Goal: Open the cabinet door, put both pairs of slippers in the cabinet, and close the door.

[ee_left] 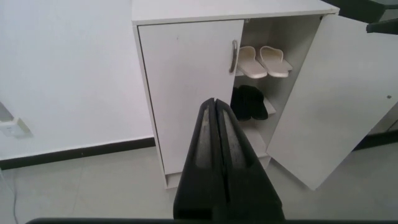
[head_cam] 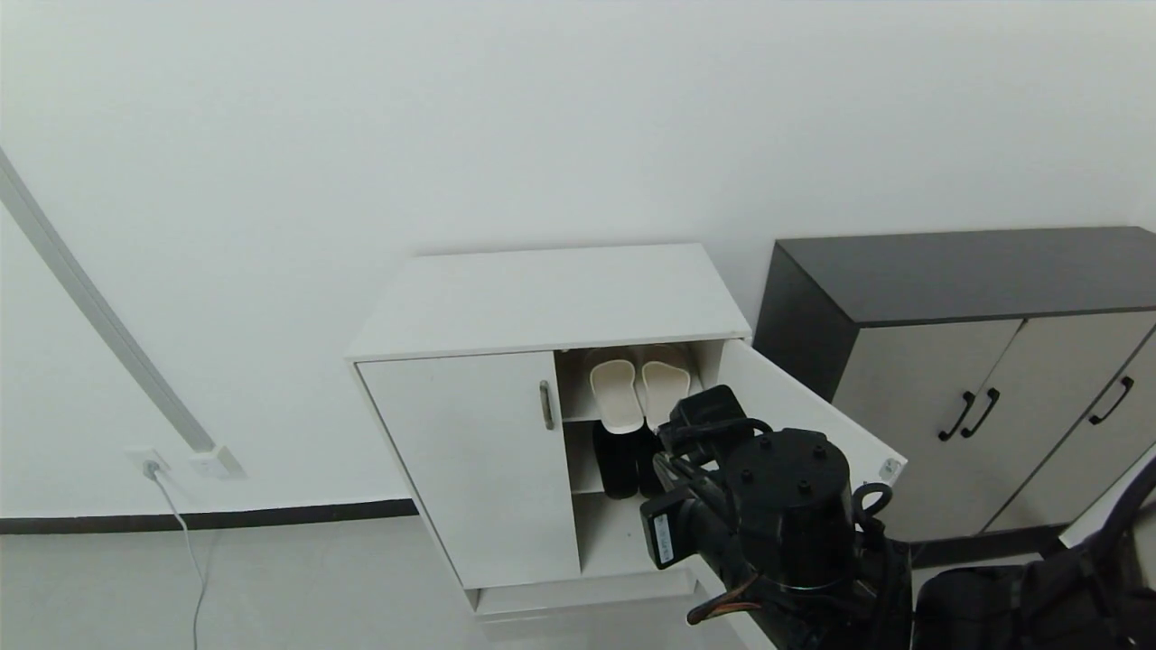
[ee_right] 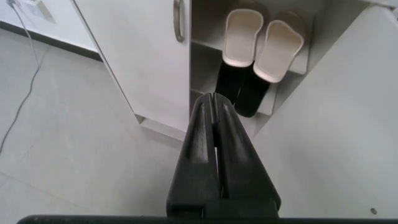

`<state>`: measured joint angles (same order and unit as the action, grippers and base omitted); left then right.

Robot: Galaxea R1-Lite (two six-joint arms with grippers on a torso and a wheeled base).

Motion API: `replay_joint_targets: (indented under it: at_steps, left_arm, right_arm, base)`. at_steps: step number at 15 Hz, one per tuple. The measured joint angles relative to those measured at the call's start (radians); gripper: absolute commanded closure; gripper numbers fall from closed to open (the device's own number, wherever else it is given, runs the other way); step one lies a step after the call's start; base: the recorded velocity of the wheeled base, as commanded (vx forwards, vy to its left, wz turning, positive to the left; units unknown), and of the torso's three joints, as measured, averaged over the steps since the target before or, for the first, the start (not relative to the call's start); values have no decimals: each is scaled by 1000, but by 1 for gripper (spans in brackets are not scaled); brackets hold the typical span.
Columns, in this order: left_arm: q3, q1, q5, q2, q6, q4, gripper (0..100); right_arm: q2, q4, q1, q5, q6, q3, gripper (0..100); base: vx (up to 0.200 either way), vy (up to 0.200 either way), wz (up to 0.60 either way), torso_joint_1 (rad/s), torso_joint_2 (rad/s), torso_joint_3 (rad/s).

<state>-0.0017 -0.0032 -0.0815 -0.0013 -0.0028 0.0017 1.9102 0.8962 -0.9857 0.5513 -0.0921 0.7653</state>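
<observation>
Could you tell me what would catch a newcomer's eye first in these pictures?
The white cabinet has its right door open, with white slippers on the upper shelf and black slippers just beneath them. In front of the opening, the right gripper is shut and empty. A dark-topped cabinet stands to the right.

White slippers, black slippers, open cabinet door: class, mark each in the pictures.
white slippers point(head_cam: 615, 395), head view, one slipper's sole
black slippers point(ee_left: 244, 102), left wrist view, middle of one slipper
open cabinet door point(ee_right: 336, 140), right wrist view, inner face
</observation>
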Motion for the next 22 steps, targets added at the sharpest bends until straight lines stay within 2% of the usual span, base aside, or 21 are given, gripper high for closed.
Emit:
replay_joint_targets:
  at_steps: [5,11,17,22]
  left_arm:
    - [0,0,0,0,0,0,100]
    - [0,1,0,0,0,0,100]
    - [0,0,0,0,0,0,100]
    - [0,0,0,0,-1,0,100]
  right_arm:
    - [1,3,3,-1,-1,0,100]
    - [5,9,13,-5,0,-3,100]
    - [4,17,15,-5,8,-14,100]
    - [4,19,28,-5,16,-15,100]
  base:
    - [0,0,0,177,-376,-208]
    - [0,0,0,15,-37,-19]
    - [0,0,-600,6,1,5]
    - [0,0,0,0,0,0]
